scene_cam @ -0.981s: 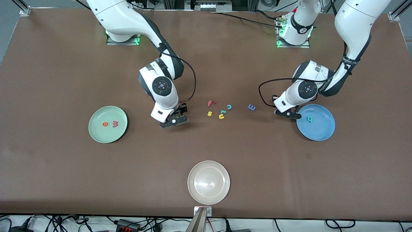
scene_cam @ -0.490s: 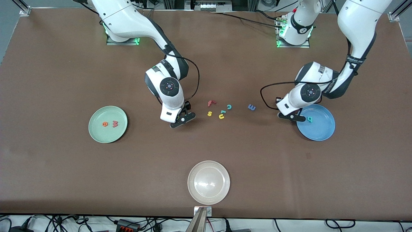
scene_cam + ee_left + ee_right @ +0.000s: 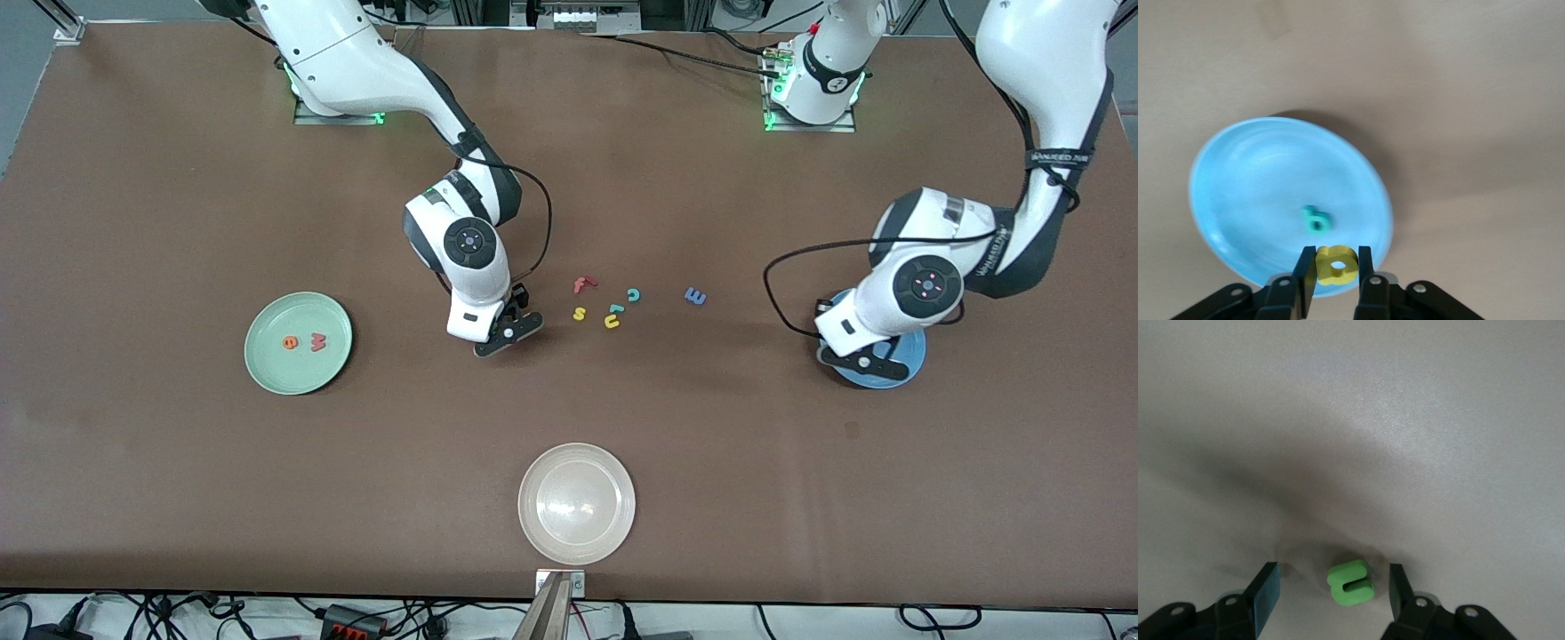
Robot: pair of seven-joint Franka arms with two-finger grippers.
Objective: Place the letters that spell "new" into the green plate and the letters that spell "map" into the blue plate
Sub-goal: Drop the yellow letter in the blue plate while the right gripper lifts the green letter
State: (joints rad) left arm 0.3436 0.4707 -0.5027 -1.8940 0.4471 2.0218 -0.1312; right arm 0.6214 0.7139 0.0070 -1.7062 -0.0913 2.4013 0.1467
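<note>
My left gripper (image 3: pixel 1336 253) (image 3: pixel 867 360) is shut on the yellow "a" (image 3: pixel 1333 267) and hangs over the rim of the blue plate (image 3: pixel 1258 180) (image 3: pixel 902 369). The teal "p" (image 3: pixel 1316 219) lies in that plate. My right gripper (image 3: pixel 1333 569) (image 3: pixel 507 333) is open and low on the table, one finger on either side of the green "n" (image 3: pixel 1350 583), touching neither. The green plate (image 3: pixel 267 364) holds the orange "e" (image 3: pixel 290 341) and red-pink "w" (image 3: pixel 318 341). The blue "m" (image 3: pixel 695 296) lies on the table between the two arms.
A loose cluster lies beside the right gripper, toward the left arm's end: red "f" (image 3: pixel 582 284), yellow "s" (image 3: pixel 579 313), yellow "u" (image 3: pixel 612 321), teal "c" (image 3: pixel 633 294). A whitish-beige plate (image 3: pixel 576 503) sits near the front edge.
The left arm carried the yellow "a" from beside the blue plate to over it. The right gripper shifted toward the letter cluster and settled round the "n", its fingers a little closer together.
</note>
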